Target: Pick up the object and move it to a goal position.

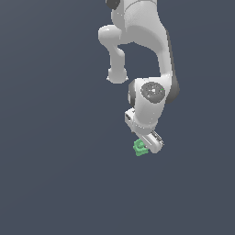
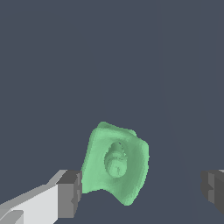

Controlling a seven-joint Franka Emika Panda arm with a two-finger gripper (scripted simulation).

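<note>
The object is a small bright green blocky piece with a round boss on its face. In the wrist view it lies between my gripper's two fingers. One grey finger pad is right against its side, while the other pad stands well apart from it, so the gripper is open. In the exterior view the object rests on the dark floor just at the tip of the white hand, with the gripper lowered beside it. The hand hides the fingers there.
The white arm reaches down from the top of the exterior view. A plain dark grey-blue floor surrounds the object on all sides.
</note>
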